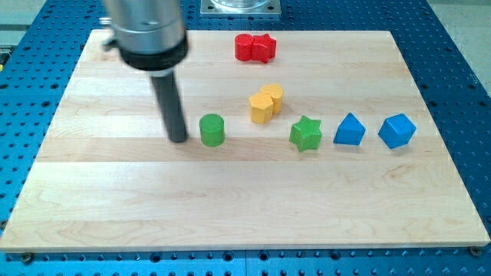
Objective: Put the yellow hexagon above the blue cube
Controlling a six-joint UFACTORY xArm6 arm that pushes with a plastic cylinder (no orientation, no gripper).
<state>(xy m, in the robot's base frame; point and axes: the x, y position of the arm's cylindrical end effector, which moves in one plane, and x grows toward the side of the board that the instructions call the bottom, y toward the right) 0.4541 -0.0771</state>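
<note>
The yellow hexagon point(261, 108) sits near the board's middle, touching a second yellow block point(272, 95) just above and right of it. The blue cube point(397, 130) is at the view's right, level with a blue triangular block point(349, 129) to its left. My tip point(179, 139) rests on the board left of a green cylinder point(212, 129), close beside it. The tip is well to the left of the yellow hexagon and far left of the blue cube.
A green star point(305, 134) lies between the green cylinder and the blue triangular block. Two red blocks point(254, 47) touch each other near the top edge. The wooden board point(115, 199) sits on a blue perforated table point(460, 92).
</note>
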